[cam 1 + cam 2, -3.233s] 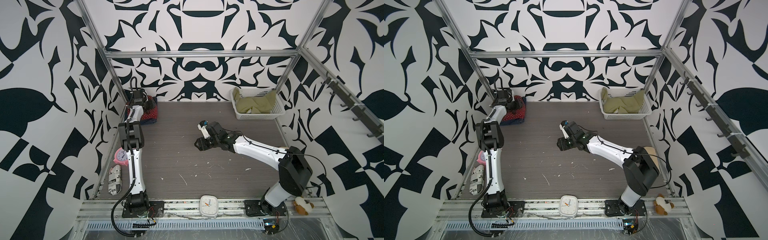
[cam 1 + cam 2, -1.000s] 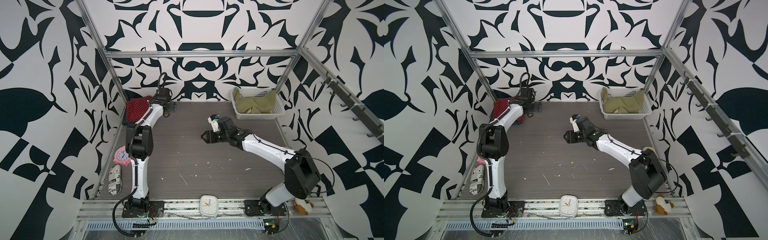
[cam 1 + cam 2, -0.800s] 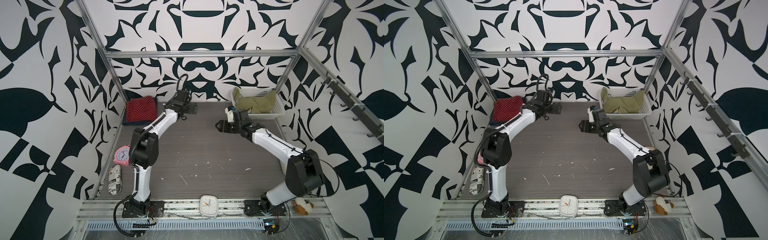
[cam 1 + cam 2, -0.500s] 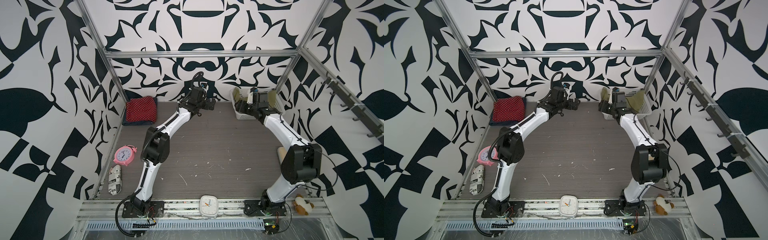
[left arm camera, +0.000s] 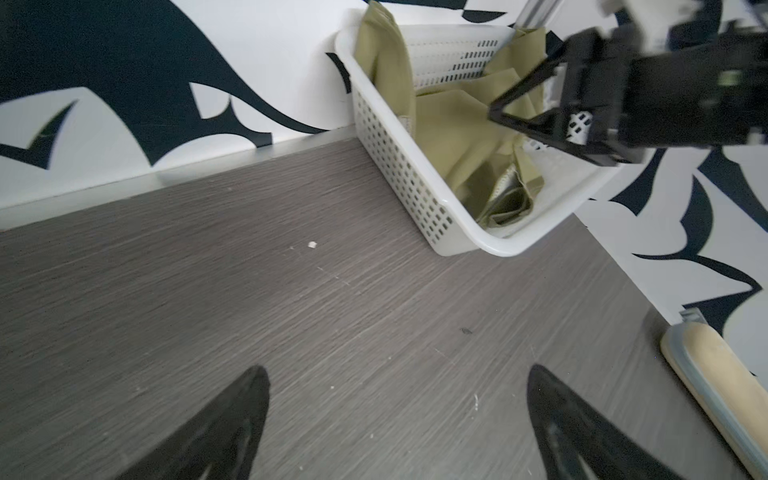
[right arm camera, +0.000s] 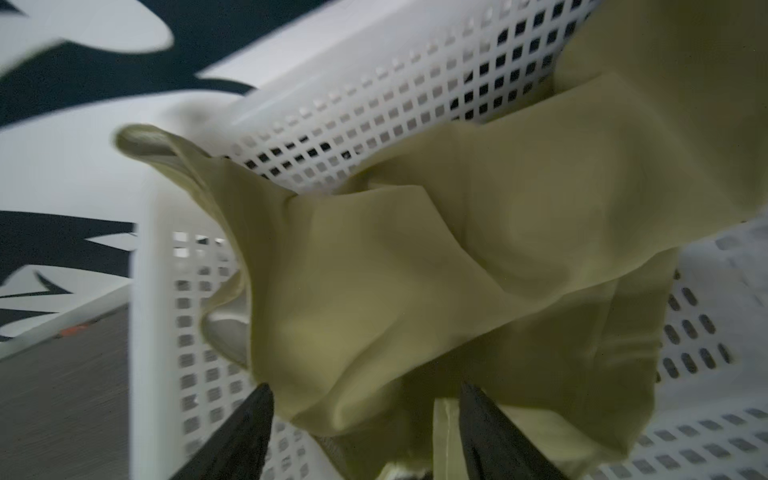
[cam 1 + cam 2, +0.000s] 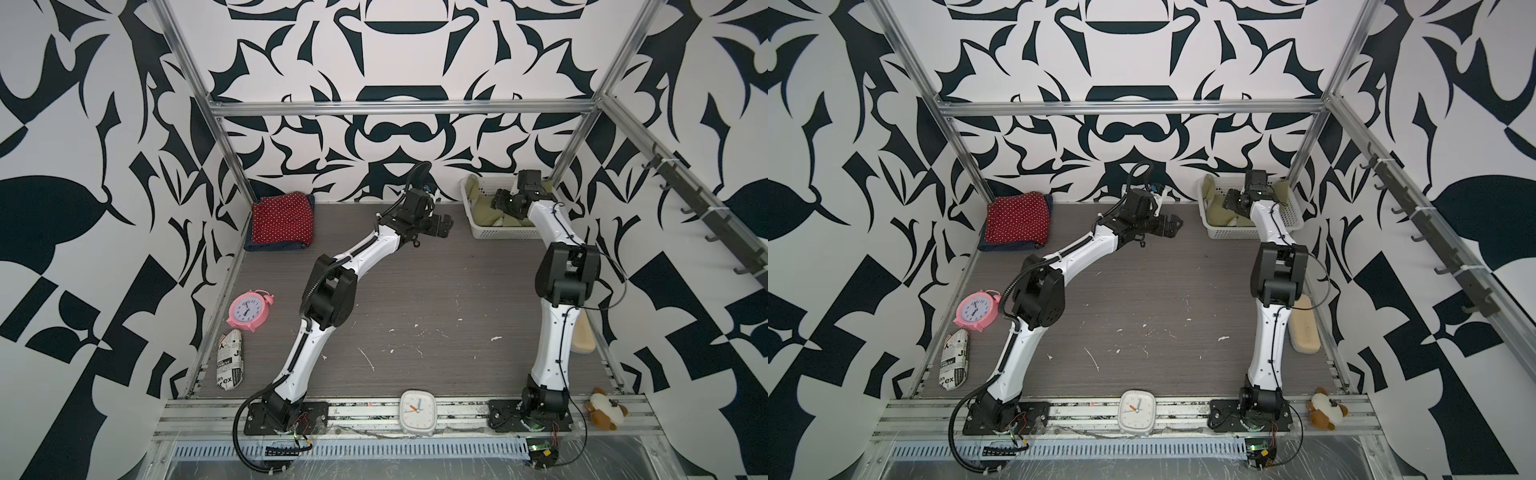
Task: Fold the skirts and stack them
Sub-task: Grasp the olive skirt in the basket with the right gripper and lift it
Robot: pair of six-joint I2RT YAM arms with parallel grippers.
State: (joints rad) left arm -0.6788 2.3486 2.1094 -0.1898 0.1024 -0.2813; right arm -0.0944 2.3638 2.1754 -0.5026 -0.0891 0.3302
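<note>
As skirts [image 7: 282,216] number three, two clocks [image 7: 248,310]

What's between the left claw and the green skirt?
Bare table, then the white basket's wall before the green skirt, in the left wrist view.

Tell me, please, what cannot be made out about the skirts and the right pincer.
- Blue skirt: in both top views the red dotted skirt covers all but an edge; its fold is hidden.
- Green skirt: the right arm covers part in both top views; the right wrist view is blurred; waistband unclear.
- Right pincer: in the right wrist view the picture's edge cuts its fingers; whether they touch cloth is unclear.
</note>
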